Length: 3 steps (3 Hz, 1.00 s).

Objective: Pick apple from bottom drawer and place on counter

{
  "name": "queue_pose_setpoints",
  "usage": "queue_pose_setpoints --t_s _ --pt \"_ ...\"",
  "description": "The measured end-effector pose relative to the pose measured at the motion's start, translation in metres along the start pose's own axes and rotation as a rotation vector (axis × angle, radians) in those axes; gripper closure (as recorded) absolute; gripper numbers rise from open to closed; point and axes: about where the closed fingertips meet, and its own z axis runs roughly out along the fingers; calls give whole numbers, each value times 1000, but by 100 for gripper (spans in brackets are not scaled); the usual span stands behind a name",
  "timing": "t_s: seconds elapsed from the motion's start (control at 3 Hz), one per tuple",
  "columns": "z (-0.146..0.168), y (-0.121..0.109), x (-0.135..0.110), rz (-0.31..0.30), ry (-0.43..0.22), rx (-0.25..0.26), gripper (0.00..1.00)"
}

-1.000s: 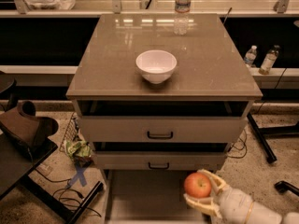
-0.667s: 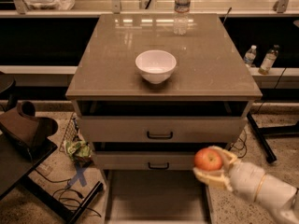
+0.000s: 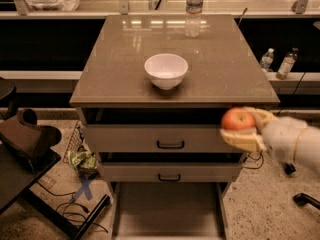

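Note:
The red apple (image 3: 237,118) with a yellowish patch sits between the fingers of my gripper (image 3: 243,127), which is shut on it. The gripper comes in from the right and holds the apple in front of the cabinet's right front corner, just below the level of the counter (image 3: 220,64). The bottom drawer (image 3: 167,209) is pulled out at the cabinet's foot, and its flat floor is bare.
A white bowl (image 3: 166,70) stands mid-counter and a water bottle (image 3: 193,9) at its back edge. Two drawers with black handles (image 3: 170,145) sit below. Bottles (image 3: 287,64) stand on a ledge at right. A dark object (image 3: 27,134) and cables lie at left.
My gripper has risen with the apple from above the bottom drawer up and to the right, to near the counter's front right corner.

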Motion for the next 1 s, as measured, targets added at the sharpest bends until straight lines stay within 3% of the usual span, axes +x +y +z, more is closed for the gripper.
queue_pose_setpoints --t_s 0.33,0.67,1.0 --pt "11 -13 -62 -55 9 6 100" --pt "11 -13 -62 -55 9 6 100" --pt "24 -26 -97 -103 29 2 100"
